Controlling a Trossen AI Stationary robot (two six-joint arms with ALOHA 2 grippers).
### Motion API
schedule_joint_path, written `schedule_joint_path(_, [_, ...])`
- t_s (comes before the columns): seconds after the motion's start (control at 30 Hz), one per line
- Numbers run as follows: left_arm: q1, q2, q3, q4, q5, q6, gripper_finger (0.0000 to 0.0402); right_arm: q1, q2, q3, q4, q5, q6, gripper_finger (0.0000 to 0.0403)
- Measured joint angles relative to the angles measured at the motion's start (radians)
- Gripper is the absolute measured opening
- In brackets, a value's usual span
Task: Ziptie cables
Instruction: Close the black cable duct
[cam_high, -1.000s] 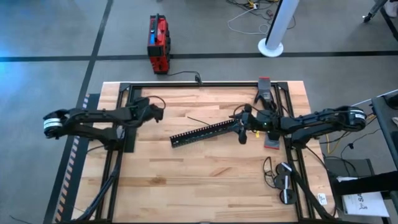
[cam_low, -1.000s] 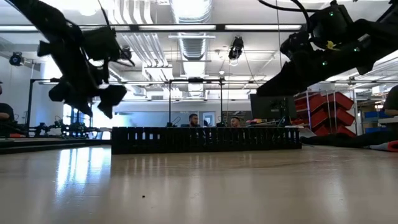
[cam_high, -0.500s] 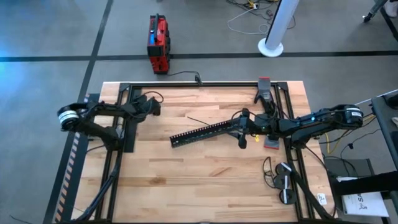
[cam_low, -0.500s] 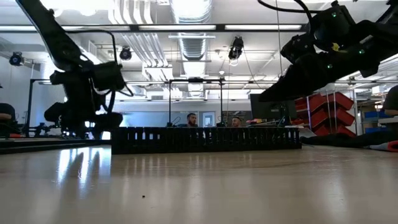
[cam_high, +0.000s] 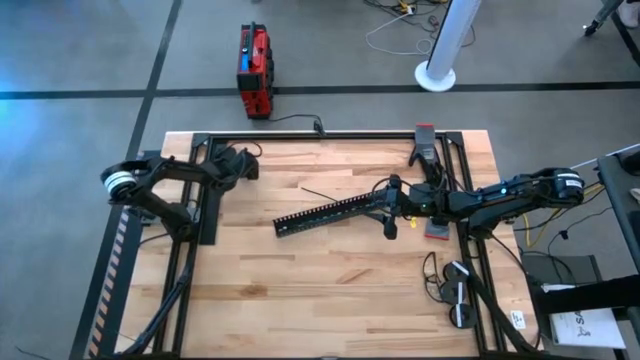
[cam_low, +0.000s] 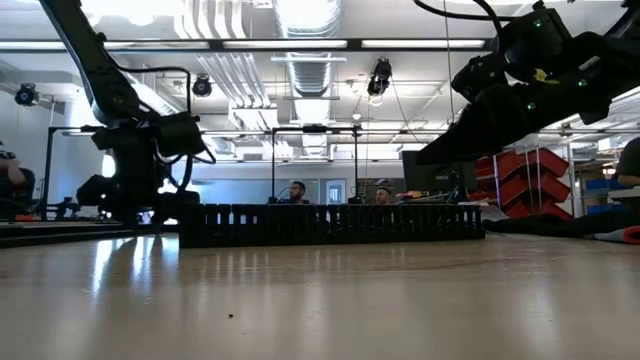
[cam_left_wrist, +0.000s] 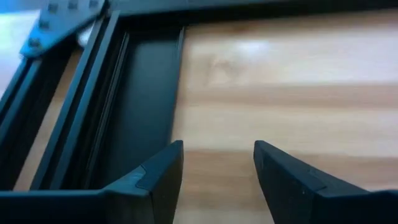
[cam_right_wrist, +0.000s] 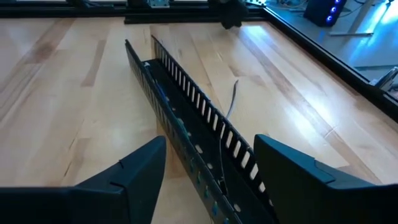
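Surface (cam_high: 330, 280): pale wooden top inside a black frame, seen whole from above
Slotted duct (cam_high: 330, 214): long black toothed channel lying diagonally across the middle of the surface, its near end under the right hand; in the low view it stands as a low comb-like wall (cam_low: 330, 224)
Left arm: folded back over the far left corner of the surface, well apart from the duct
Left hand (cam_high: 240, 160): above the wood just inside the black frame rail at that corner; fingers (cam_left_wrist: 158, 180) parted with bare wood showing between them, nothing held
Right arm: reaches in from the right edge toward the centre
Right hand (cam_high: 390, 208): over the right end of the duct; fingers (cam_right_wrist: 298, 180) spread wide, one either side of the channel, not closed on it
Cables (cam_right_wrist: 186, 134): thin bluish and green strands appear to lie inside the duct channel, running along its length below the right hand; from above they are too thin to make out
Loose wire (cam_right_wrist: 232, 99): single thin grey strand on the wood just beside the duct, on its far side; likely the thin dark line seen from above (cam_high: 318, 192)
Red case (cam_high: 253, 72): on the floor beyond the far edge of the surface
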Motion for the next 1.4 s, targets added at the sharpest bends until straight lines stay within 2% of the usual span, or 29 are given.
schedule_joint_path(0.1, [0.013,-0.044,0.003,-0.030,0.000,0.035,0.0183,0.000,0.000,0.000,-0.006,0.000,0.006,0.0228])
schedule_joint_path(0.27, [0.058,-0.064,-0.048,-0.046,-0.006,-0.007,0.0171,0.000,0.000,-0.002,-0.051,0.000,0.026,0.0233])
schedule_joint_path(0.53, [0.057,-0.015,-0.209,0.285,0.015,-0.019,0.0134,0.000,0.000,-0.011,-0.054,0.000,0.035,0.0229])
schedule_joint_path(0.7, [0.023,-0.007,-0.227,0.335,-0.005,-0.007,0.0090,0.000,0.000,-0.011,-0.051,0.000,0.026,0.0220])
schedule_joint_path(0.87, [0.001,-0.007,-0.227,0.349,0.015,-0.001,0.0012,0.000,0.000,-0.012,-0.012,0.001,0.000,0.0215])
schedule_joint_path(0.97, [-0.014,-0.007,-0.228,0.368,0.025,0.004,0.0007,0.000,0.000,-0.012,0.011,0.001,-0.009,0.0217])
schedule_joint_path(1.27, [-0.113,-0.025,-0.230,0.560,0.260,0.053,0.0000,0.000,0.000,-0.012,0.027,0.001,-0.014,0.0234])
schedule_joint_path(1.4, [-0.181,-0.088,-0.212,0.643,0.270,0.096,0.0000,0.000,0.001,-0.012,0.056,0.001,0.021,0.0241])
